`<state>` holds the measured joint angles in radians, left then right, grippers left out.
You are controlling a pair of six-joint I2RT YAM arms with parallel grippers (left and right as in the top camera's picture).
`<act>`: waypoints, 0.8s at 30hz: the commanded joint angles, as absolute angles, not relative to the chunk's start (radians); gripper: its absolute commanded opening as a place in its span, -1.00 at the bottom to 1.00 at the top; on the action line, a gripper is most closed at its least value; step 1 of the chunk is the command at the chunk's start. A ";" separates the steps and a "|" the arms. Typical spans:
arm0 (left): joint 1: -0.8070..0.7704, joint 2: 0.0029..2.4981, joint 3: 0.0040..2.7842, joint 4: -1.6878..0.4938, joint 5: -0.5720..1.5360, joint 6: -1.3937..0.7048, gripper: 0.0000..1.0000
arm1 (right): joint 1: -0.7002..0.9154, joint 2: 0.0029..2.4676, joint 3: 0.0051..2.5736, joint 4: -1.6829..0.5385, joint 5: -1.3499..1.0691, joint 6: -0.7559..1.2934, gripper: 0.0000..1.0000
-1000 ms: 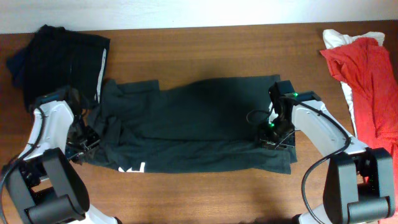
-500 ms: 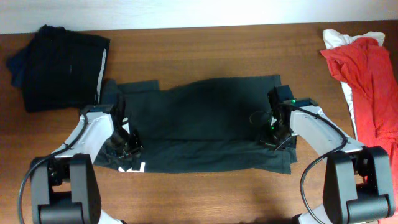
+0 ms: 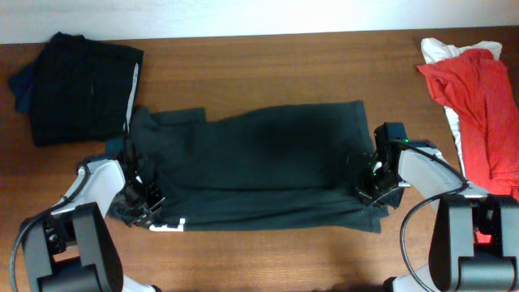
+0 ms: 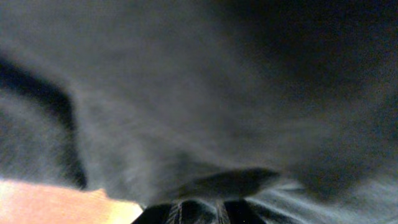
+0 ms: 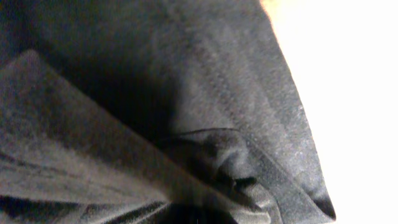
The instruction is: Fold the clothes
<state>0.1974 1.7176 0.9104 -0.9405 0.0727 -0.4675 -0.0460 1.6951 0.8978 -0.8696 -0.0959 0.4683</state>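
The black-charcoal T-shirt lies flat across the middle of the table, folded lengthwise. A bit of white lettering peeks out at its front left edge. My left gripper sits on the shirt's left front part. In the left wrist view the dark fabric fills the frame and gathers into the jaws. My right gripper sits on the shirt's right front corner. In the right wrist view pleats of fabric run into the jaws. The fingertips themselves are hidden by cloth.
A folded dark garment lies at the back left. A red garment over a white one lies at the right edge. Bare wooden table runs along the front.
Both grippers have moved outward and toward the front edge with the fabric, the left one leftward and the right one rightward. The shirt now lies flatter and more stretched.
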 commanded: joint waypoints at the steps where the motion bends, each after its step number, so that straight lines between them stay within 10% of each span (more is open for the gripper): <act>1: 0.212 1.692 0.879 -1.002 -0.027 -0.512 -0.72 | -0.096 1.703 0.868 -0.920 -0.053 0.535 -0.92; 7: 0.212 1.346 0.903 -1.118 -0.020 -0.500 -0.48 | -0.202 1.460 0.886 -1.057 -0.048 0.547 -0.92; 9: 0.212 1.262 0.956 -1.139 0.010 -0.449 -0.19 | -0.204 1.367 0.953 -1.122 -0.048 0.493 -0.11; 10: 0.212 1.231 1.014 -1.156 0.040 -0.413 0.11 | -0.204 1.335 1.009 -1.165 -0.048 0.485 0.71; 11: 0.212 1.228 1.060 -1.168 0.051 -0.400 0.28 | -0.204 1.322 1.066 -1.198 -0.049 0.474 0.93; 24: -0.122 1.920 1.799 -1.063 0.038 0.025 0.57 | -0.202 1.376 1.333 -1.336 -0.176 0.265 0.98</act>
<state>-0.0631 1.7447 1.7115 -1.0763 0.1238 -0.1116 -0.1997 1.3487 1.3193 -1.3193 -0.1638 0.3145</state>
